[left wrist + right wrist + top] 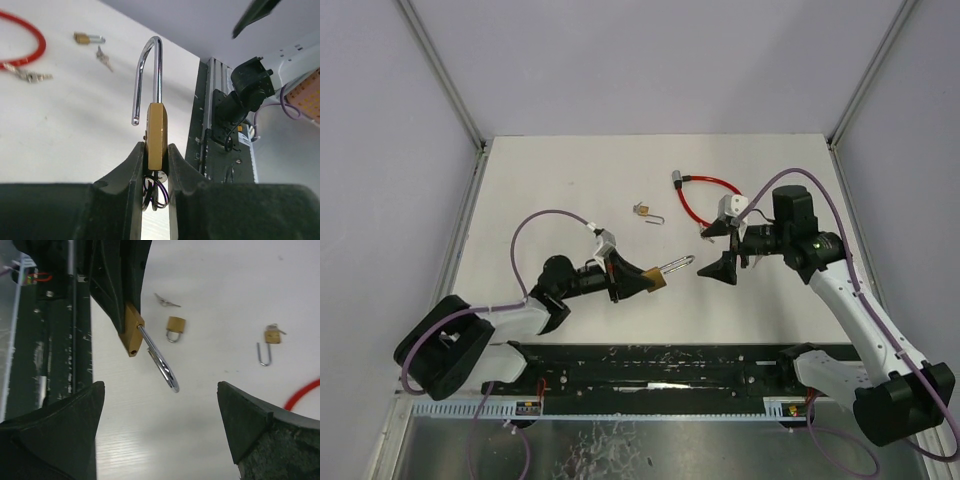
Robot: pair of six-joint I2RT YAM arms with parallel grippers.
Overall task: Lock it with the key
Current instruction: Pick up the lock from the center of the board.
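Note:
My left gripper [638, 278] [156, 148] is shut on the body of a brass padlock [656, 279] [156, 131] [131, 331]. Its silver shackle [149, 75] [163, 365] is sprung open and points toward the right arm. A dark key ring with a key [155, 191] hangs under the body, between my left fingers. My right gripper [713, 250] [161, 387] stands wide open just beyond the shackle's tip, holding nothing. The shackle's end lies just short of the gap between the right fingers without touching them.
A small brass padlock [642, 209] [87, 38] [271, 335] with an open shackle lies mid-table, loose keys [104, 57] beside it. Another small padlock [175, 327] lies near the left gripper. A red cable lock [705, 200] [30, 47] lies at the back right. A black rail [660, 370] runs along the near edge.

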